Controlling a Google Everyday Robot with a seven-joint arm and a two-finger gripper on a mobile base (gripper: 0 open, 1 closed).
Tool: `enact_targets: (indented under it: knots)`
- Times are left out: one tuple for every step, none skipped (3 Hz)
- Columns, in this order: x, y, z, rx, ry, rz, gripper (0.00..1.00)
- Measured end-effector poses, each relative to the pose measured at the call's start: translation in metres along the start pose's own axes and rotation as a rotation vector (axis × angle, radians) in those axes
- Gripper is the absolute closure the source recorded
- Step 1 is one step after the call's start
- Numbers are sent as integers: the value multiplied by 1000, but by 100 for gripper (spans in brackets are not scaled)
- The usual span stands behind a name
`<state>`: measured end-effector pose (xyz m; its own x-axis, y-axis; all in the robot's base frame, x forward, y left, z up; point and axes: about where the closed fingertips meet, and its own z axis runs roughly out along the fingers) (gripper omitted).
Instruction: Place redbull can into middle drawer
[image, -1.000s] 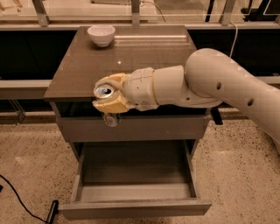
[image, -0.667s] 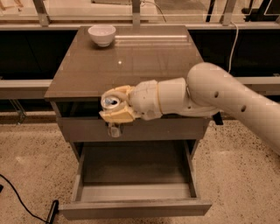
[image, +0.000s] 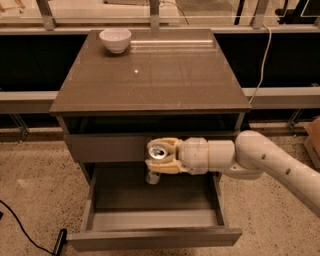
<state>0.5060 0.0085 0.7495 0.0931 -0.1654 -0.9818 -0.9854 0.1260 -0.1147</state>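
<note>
At centre frame, just under the front edge of the bench: cream two-finger pincer (image: 161, 156), pinching the slim silver redbull can (image: 153, 178) with blue-grey patches. The thick white jointed robot arm (image: 260, 157) comes in from 4 o'clock and runs nearly level toward 9 o'clock. Wrist is straight; the forearm is cut off by the right edge. The fingers (image: 162, 143) wrap the can's upper half, one on its 12 o'clock side and one on its 6 o'clock side.

Can: roughly upright, shiny pull-tab top facing up, rim bright. The lower body shows beneath the fingers, dim in shadow. It hangs in front of the shut flat grey top drawer front (image: 105, 148), over the rear part of the open middle drawer (image: 155, 239). That drawer is wide, shallow and grey-brown, with a plain handleless front. Cannot tell whether the can's base touches the drawer floor.

Hidden or unclear: the fingers cover the can's middle band, and its print is not readable. The drawer's rear wall is lost in shade under the upper tier.

The grey cabinet bench (image: 150, 80) has a glossy top. A small white ceramic bowl (image: 115, 40) sits at its 11 o'clock corner, well apart from the can. A thin black cable (image: 20, 231) lies on the speckled floor at 7 o'clock. A white cord (image: 263, 55) hangs at 1 o'clock.
</note>
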Motion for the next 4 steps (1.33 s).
enact_targets:
  knots:
    - [54,3,-22,23,14,5,100]
    - [56,4,-14,12,23,2,100]
    - [120,7,-10,62,20,84,100]
    - [192,20,-4,54,12,138,100]
